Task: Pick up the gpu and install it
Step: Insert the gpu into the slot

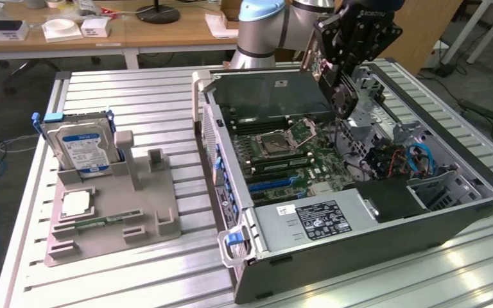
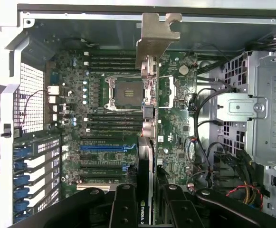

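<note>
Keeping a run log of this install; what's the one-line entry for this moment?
held: gpu clamped in gripper | where: above motherboard in open computer case | slot: not seated

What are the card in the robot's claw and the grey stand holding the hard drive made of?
The gpu: dark circuit board, with a plain silvery bracket, evidently sheet metal. The stand: uniform matte grey, probably plastic.

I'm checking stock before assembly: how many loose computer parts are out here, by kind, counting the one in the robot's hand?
Graphics card, gripped in the hand: 1
Hard drive: 1
Processor chip: 1
Memory stick: 1
Total: 4
</note>
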You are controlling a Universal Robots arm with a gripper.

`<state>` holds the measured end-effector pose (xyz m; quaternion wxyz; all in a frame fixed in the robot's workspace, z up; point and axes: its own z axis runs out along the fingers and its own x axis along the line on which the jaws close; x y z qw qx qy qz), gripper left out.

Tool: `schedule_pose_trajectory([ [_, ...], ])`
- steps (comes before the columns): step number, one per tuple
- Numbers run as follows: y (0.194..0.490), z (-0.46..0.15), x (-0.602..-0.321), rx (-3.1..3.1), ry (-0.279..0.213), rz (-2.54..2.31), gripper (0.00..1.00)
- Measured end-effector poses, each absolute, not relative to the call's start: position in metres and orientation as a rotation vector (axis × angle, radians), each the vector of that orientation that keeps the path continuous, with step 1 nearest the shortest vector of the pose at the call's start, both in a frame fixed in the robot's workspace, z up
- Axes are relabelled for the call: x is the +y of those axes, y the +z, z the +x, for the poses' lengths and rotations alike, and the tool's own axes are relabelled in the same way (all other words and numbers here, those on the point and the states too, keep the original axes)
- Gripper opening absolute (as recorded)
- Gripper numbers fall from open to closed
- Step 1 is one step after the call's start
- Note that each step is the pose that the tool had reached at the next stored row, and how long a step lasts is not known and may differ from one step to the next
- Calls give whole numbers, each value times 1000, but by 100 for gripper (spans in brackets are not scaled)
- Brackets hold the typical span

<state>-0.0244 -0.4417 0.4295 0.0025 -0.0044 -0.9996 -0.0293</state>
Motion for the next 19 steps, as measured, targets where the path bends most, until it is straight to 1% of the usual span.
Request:
schedule_pose_trajectory([
  [19, 430, -24, -442, -3126, -91, 188, 26],
])
